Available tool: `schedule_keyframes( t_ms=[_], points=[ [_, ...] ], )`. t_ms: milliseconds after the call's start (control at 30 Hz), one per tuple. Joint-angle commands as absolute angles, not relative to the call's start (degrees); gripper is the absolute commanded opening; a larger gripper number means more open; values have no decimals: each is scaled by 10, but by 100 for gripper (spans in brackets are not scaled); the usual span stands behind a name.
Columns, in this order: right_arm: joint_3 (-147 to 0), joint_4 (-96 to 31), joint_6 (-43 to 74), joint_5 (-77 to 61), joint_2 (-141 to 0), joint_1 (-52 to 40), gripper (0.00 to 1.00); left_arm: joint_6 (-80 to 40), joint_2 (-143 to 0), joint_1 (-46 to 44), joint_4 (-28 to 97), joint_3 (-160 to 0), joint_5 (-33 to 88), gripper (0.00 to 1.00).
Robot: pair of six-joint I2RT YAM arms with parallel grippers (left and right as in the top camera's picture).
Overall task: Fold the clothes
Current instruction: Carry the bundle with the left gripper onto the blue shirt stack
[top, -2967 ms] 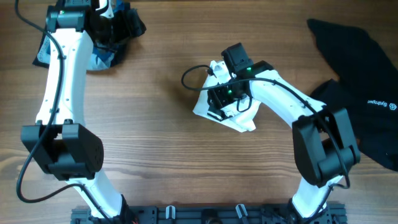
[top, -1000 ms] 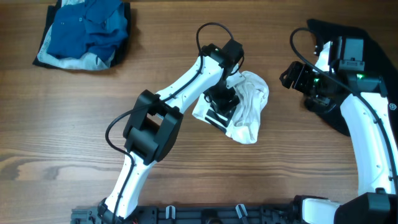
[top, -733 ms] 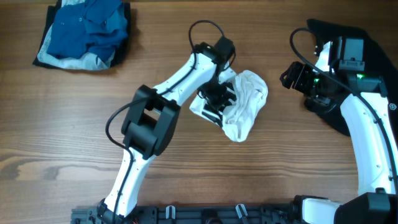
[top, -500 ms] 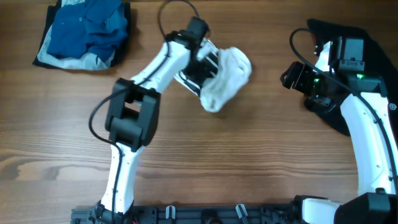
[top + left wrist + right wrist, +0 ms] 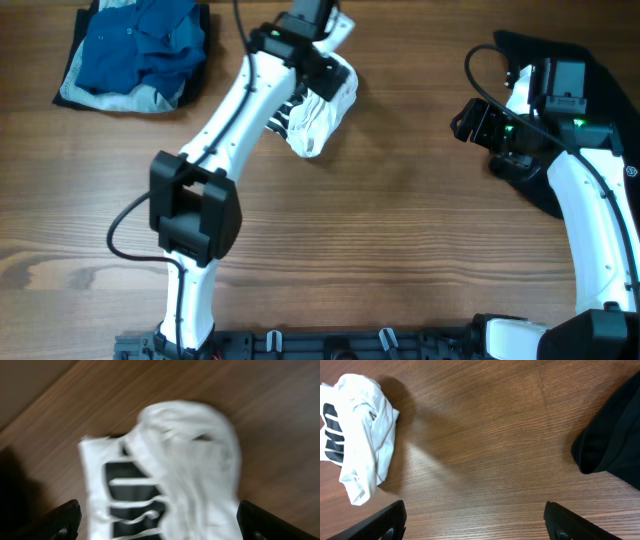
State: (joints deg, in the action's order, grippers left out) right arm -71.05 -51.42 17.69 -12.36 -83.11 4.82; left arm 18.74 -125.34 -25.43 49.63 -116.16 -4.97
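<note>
Two claws gape empty: left claw [image 5: 162, 521] over the crumpled T-shirt [image 5: 318, 108], likely seeking an edge; right claw [image 5: 475, 522] clear.

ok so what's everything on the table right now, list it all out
T-shirt: one, white with black stripes, bunched up at the far middle of the table
shirt: one, blue, on top of a small pile at the far left corner
cloth: one, black, spread at the right edge
table: one, brown wood, under everything
left gripper: one, black fingers, open, right above the T-shirt
right gripper: one, black fingers, open, over bare wood between the T-shirt and the cloth
</note>
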Motion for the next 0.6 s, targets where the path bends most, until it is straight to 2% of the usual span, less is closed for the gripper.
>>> schedule_keyframes(
  t_ms=[0, 200, 567],
  points=[
    [-714, -518, 165, -114, -823, 50, 89, 159, -1293, -289, 497, -1162, -17, 100],
    [-714, -519, 151, -114, -823, 50, 89, 84, -1349, -292, 477, -1162, -79, 100],
    [-714, -519, 150, -114, -823, 50, 89, 60, -1396, -288, 495, -1161, -91, 99]
  ],
)
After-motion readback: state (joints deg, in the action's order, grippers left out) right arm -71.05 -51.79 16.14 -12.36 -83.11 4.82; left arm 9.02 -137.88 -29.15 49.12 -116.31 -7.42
